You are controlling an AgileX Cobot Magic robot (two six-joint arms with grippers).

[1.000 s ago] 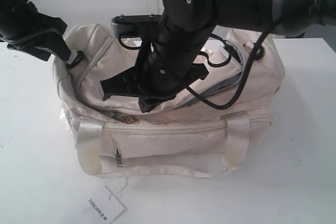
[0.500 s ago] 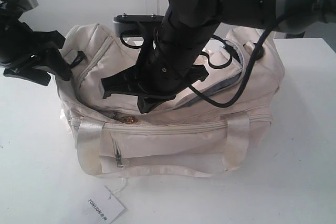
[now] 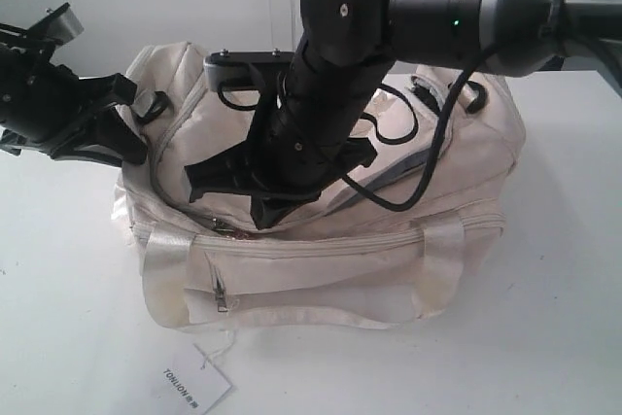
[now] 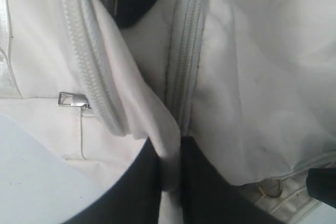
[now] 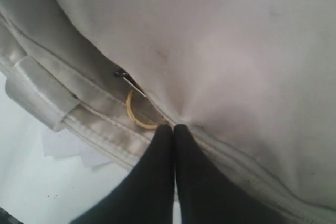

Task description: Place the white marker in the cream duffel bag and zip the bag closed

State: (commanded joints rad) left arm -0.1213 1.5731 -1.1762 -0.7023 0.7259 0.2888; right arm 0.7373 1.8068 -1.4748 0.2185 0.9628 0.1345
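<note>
Evidently the left gripper [image 4: 169,153] pinches the cream duffel bag [image 3: 321,264]; the right gripper [image 5: 173,128], clenched, sits beside, perhaps touching, the gold ring pull [image 5: 135,117], its arm [image 3: 321,114] above the zipper.

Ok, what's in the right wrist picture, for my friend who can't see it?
The right gripper is shut, its two black fingers pressed together with the tips against a cream bag, right beside the zipper's gold ring. A shiny strap crosses the bag's edge nearby.

Light: bright, diffuse | Shadows: faint, soft beneath cream duffel bag [image 3: 321,264] | Exposure: bench [image 3: 549,337] near washed out | Focus: wrist views soft, low contrast
</note>
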